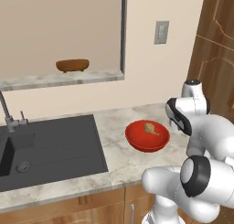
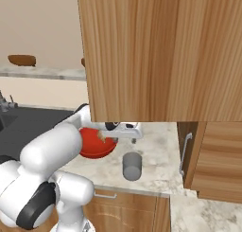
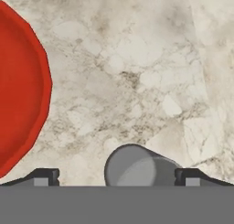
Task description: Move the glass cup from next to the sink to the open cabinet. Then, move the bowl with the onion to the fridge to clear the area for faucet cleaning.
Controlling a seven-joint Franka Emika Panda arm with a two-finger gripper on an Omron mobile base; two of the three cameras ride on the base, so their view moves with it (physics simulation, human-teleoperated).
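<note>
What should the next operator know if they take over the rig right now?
Gripper: open, empty, poised over the glass cup, fingertips either side of it in the hand view.
Glass cup: upright on the counter, right of the bowl, below the wall cabinet; not yet gripped.
Bowl: on the counter right of the sink, with the onion inside.
Faucet: at the sink's back left.
Done: approach to the cup, nothing moved.
Left: grip the cup and put it in the open cabinet, then take the bowl with the onion to the fridge.
</note>
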